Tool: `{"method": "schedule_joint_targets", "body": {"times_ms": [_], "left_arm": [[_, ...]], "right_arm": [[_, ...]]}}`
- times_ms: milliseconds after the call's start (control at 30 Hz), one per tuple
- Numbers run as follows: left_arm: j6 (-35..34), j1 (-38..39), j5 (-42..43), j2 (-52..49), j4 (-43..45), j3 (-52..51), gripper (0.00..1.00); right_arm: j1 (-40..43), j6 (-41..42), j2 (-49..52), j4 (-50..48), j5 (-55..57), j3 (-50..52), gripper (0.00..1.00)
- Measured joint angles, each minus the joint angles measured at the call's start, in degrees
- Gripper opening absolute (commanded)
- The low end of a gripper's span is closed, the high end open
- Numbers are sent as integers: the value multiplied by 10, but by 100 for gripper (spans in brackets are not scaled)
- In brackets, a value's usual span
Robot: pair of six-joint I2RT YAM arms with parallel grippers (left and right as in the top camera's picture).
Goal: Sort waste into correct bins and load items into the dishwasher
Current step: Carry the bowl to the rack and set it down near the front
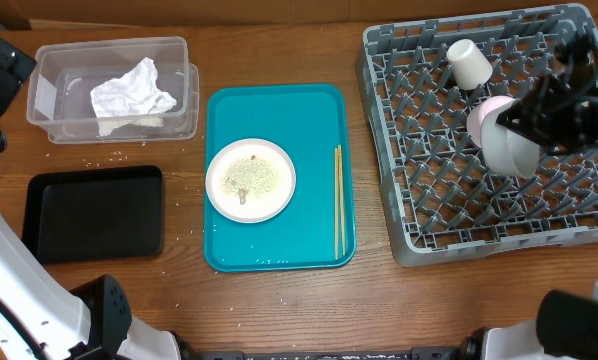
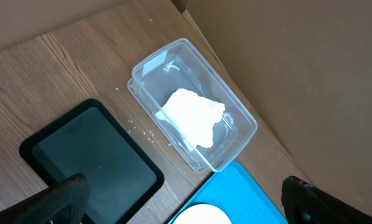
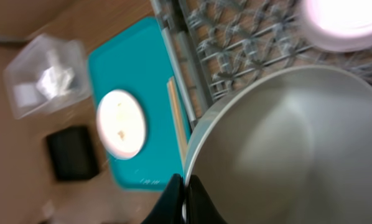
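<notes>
My right gripper (image 3: 185, 193) is shut on the rim of the white bowl (image 3: 285, 143) and holds it over the grey dish rack (image 1: 429, 200), where the bowl (image 1: 507, 150) shows in the overhead view. A white cup (image 1: 469, 62) and a smaller pink dish (image 1: 482, 115) sit in the rack. A white plate (image 1: 250, 180) with rice-like scraps lies on the teal tray (image 1: 319, 130). The crumpled napkin (image 1: 129, 95) lies in the clear tub (image 1: 179, 60). The black tray (image 1: 94, 212) is empty. My left gripper (image 2: 186, 205) is open and empty, high above the tub. The red wrapper is out of view.
Two chopsticks (image 1: 338, 200) lie along the teal tray's right side. Loose rice grains are scattered on the wooden table between the tub and the black tray. A cardboard wall stands behind the tub in the left wrist view (image 2: 298, 62).
</notes>
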State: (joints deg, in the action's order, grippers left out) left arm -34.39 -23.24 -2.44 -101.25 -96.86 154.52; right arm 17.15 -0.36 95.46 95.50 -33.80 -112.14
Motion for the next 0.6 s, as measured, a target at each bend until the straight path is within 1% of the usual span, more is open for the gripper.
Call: {"method": "schedule_joint_targets", "body": {"times_ms": [200,333,467,600], "left_arm": [[0,0,0,0,0,0,100],[0,0,0,0,0,0,100],[0,0,0,0,0,0,100],[0,0,0,0,0,0,100]], "right_arm": [[115,-159,50,-3,-201,134,4],[155,-239,87,-2,-303,195,4],[160,-276,119,-3,-350,221,4],[160,-293,140,4,-367,227,4]]}}
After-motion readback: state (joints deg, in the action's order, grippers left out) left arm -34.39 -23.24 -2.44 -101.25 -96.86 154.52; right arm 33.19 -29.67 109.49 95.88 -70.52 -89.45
